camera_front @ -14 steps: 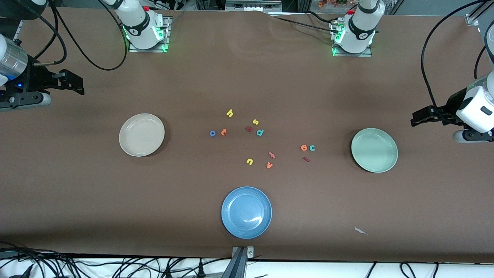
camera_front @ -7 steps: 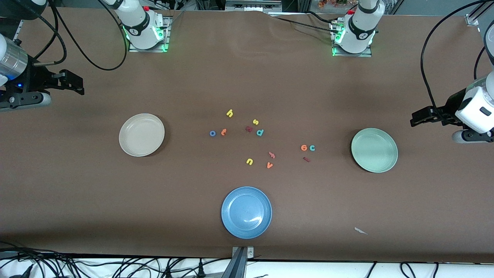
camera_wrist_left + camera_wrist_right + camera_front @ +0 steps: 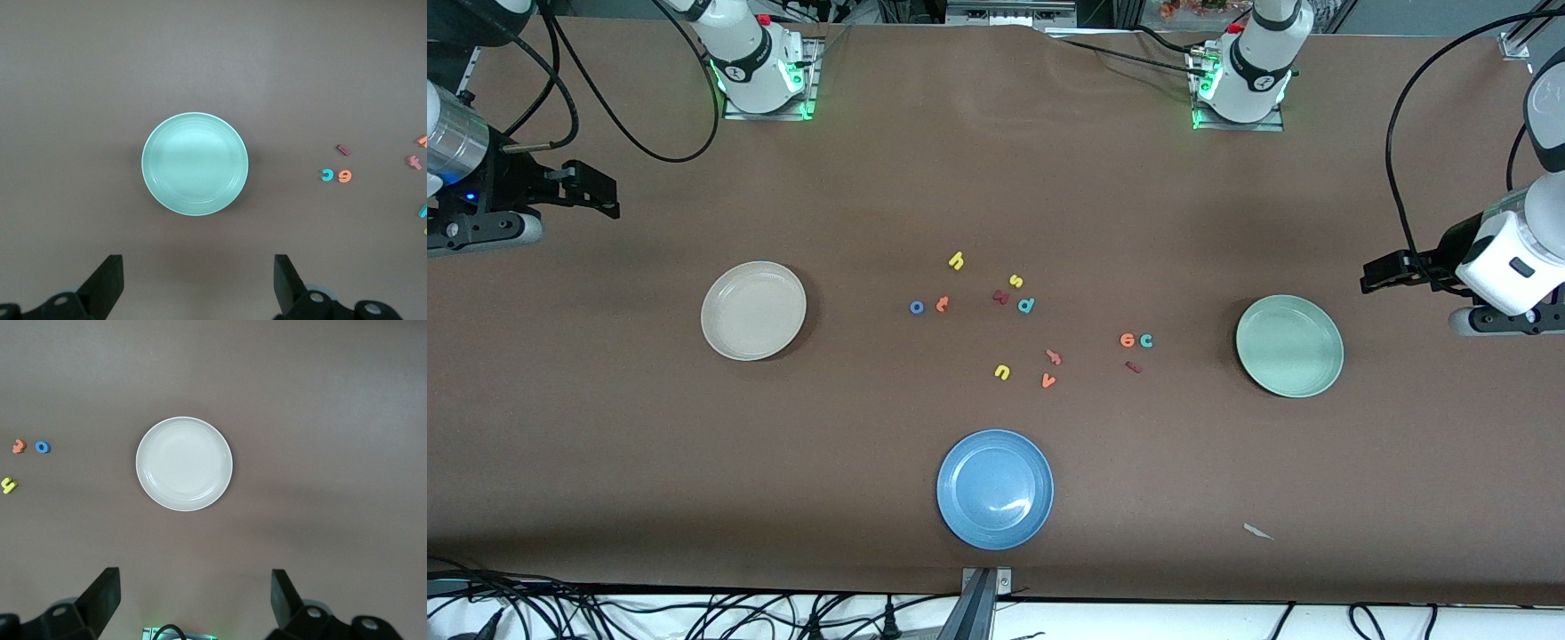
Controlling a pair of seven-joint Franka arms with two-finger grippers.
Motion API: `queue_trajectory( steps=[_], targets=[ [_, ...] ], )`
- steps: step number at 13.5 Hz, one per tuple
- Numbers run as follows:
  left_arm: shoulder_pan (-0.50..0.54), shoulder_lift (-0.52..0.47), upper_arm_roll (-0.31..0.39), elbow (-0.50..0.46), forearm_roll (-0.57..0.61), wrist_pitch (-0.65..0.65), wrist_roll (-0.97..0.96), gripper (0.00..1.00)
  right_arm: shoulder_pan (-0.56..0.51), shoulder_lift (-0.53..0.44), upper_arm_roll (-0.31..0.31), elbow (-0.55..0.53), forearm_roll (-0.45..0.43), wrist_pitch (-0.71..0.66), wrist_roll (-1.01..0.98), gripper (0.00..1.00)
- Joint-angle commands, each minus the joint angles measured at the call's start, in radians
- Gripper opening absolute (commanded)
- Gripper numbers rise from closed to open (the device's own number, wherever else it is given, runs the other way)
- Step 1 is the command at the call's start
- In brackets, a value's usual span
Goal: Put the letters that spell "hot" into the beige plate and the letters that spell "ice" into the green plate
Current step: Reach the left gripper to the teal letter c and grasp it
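Note:
The beige plate (image 3: 753, 310) (image 3: 184, 464) lies empty toward the right arm's end. The green plate (image 3: 1289, 346) (image 3: 195, 164) lies empty toward the left arm's end. Yellow "h" (image 3: 956, 260) (image 3: 8, 485), blue "o" (image 3: 916, 307) (image 3: 42, 447) and orange "t" (image 3: 942, 304) (image 3: 18, 446) lie mid-table. Orange "e" (image 3: 1127, 340) (image 3: 344, 176), teal "c" (image 3: 1145, 340) (image 3: 326, 175) and dark red "i" (image 3: 1133, 366) (image 3: 343, 150) lie closer to the green plate. My left gripper (image 3: 1371, 277) (image 3: 198, 287) hangs open over bare table beside the green plate. My right gripper (image 3: 600, 191) (image 3: 195, 603) hangs open over the table's right-arm end, holding nothing.
A blue plate (image 3: 994, 489) lies nearest the front camera. Other letters lie mid-table: yellow "s" (image 3: 1015, 281), dark red "k" (image 3: 1000, 297), teal "p" (image 3: 1026, 305), yellow "u" (image 3: 1001, 372), orange "v" (image 3: 1048, 380). A paper scrap (image 3: 1257, 532) lies near the front edge.
The left arm's hand has shifted a little toward the table's middle. The right arm has barely moved. No letter or plate has moved.

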Motion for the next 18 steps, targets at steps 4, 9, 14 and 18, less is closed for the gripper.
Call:
queue_trajectory(
  steps=[4, 9, 14, 18],
  targets=[
    [-0.044, 0.063, -0.035, -0.005, -0.026, 0.018, -0.085, 0.99, -0.008, 0.009, 0.003, 0.026, -0.002, -0.024, -0.009, 1.00],
    [-0.044, 0.130, -0.110, -0.012, -0.029, 0.019, -0.160, 1.00, -0.029, 0.012, 0.001, 0.023, 0.000, -0.026, -0.009, 1.00],
    [-0.044, 0.178, -0.193, -0.104, -0.031, 0.200, -0.289, 1.00, -0.043, 0.018, 0.001, 0.031, 0.001, -0.055, -0.018, 1.00],
    [-0.044, 0.222, -0.218, -0.172, -0.029, 0.339, -0.344, 0.99, -0.041, 0.017, 0.003, 0.036, 0.005, -0.084, -0.021, 1.00]
  ],
)
